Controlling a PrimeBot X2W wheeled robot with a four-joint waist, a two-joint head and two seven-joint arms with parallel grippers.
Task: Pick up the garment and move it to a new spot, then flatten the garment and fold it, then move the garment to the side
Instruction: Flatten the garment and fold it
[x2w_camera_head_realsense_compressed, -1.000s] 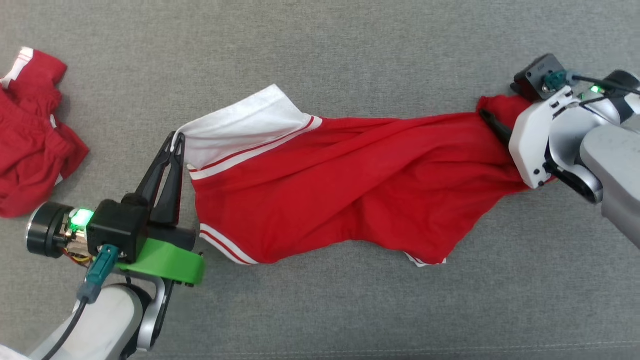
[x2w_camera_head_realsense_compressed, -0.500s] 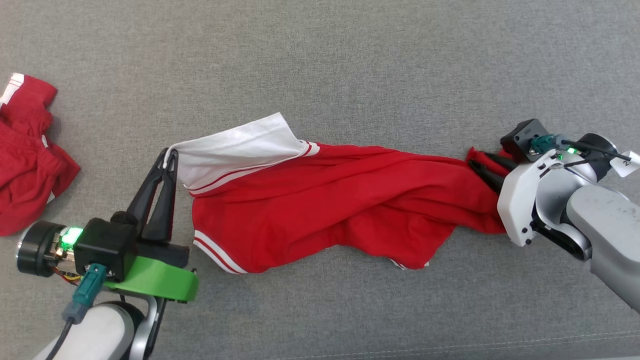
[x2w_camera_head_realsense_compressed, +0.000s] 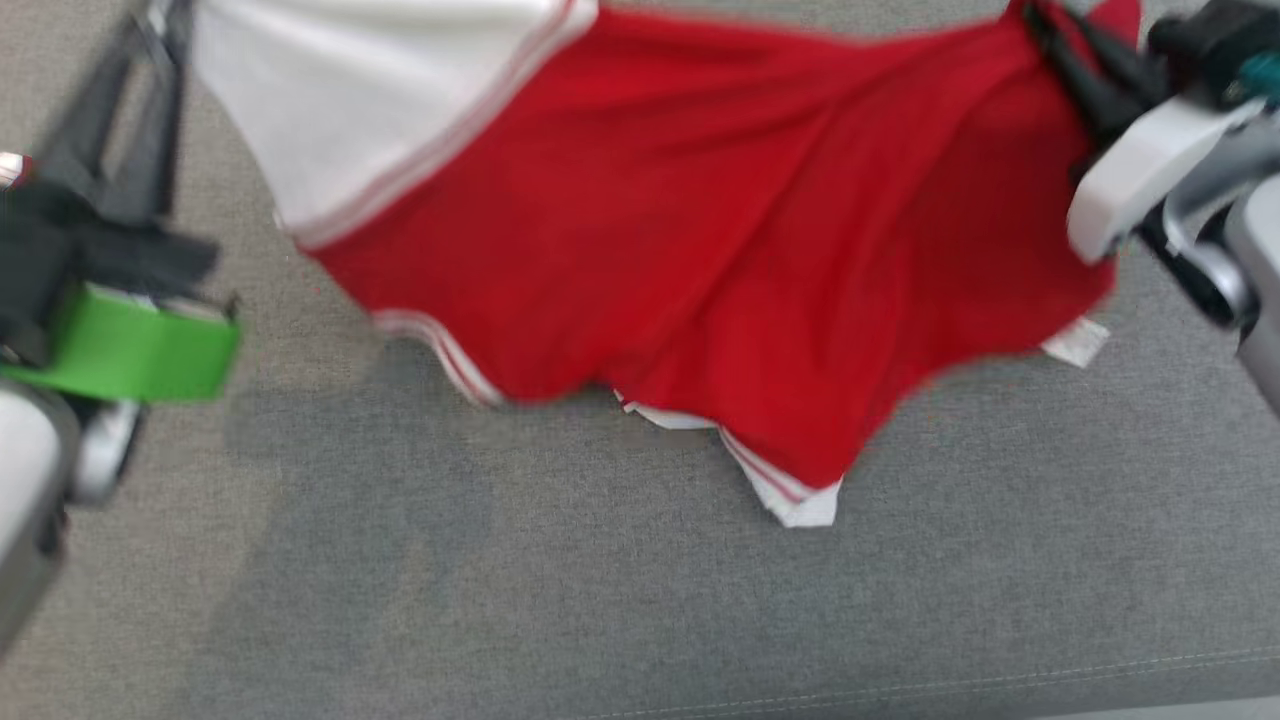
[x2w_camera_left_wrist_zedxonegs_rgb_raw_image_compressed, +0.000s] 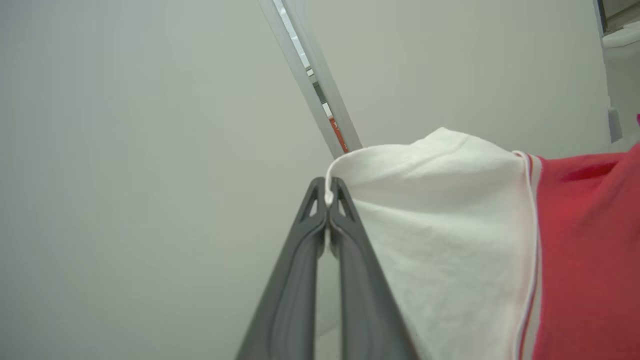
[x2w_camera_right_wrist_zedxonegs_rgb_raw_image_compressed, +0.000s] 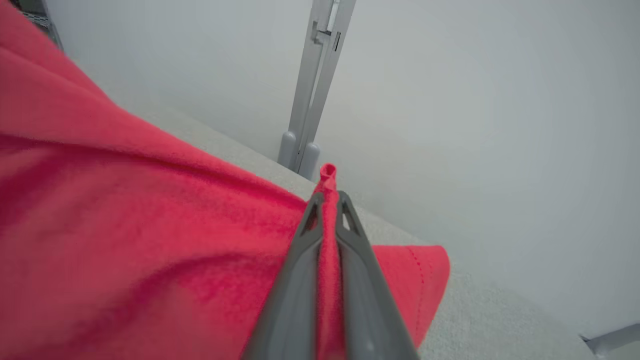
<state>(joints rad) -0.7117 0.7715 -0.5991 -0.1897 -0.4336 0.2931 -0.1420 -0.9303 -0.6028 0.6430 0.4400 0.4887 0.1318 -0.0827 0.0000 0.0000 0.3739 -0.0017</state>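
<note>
The garment (x2w_camera_head_realsense_compressed: 700, 220), a red shirt with white sleeves and red-and-white striped trim, hangs stretched between my two grippers above the grey surface, its lower folds drooping toward it. My left gripper (x2w_camera_head_realsense_compressed: 160, 20) sits at the top left of the blurred head view, shut on the edge of the white sleeve (x2w_camera_left_wrist_zedxonegs_rgb_raw_image_compressed: 450, 240); in the left wrist view the left gripper (x2w_camera_left_wrist_zedxonegs_rgb_raw_image_compressed: 328, 197) pinches a thin fold. At the top right, my right gripper (x2w_camera_head_realsense_compressed: 1040, 20) is shut on the red hem. The right wrist view shows red cloth (x2w_camera_right_wrist_zedxonegs_rgb_raw_image_compressed: 125, 225) bunched inside the right gripper (x2w_camera_right_wrist_zedxonegs_rgb_raw_image_compressed: 327, 200).
A grey fabric surface (x2w_camera_head_realsense_compressed: 600, 620) lies under the garment, with a stitched seam (x2w_camera_head_realsense_compressed: 900, 685) near its front edge. Both wrist views look at a pale wall with a metal post (x2w_camera_right_wrist_zedxonegs_rgb_raw_image_compressed: 315, 90) behind the surface.
My right gripper has closed on the red hem. Both arms have raised the garment, which now hangs spread between them. The head camera has moved, so the whole picture has shifted.
</note>
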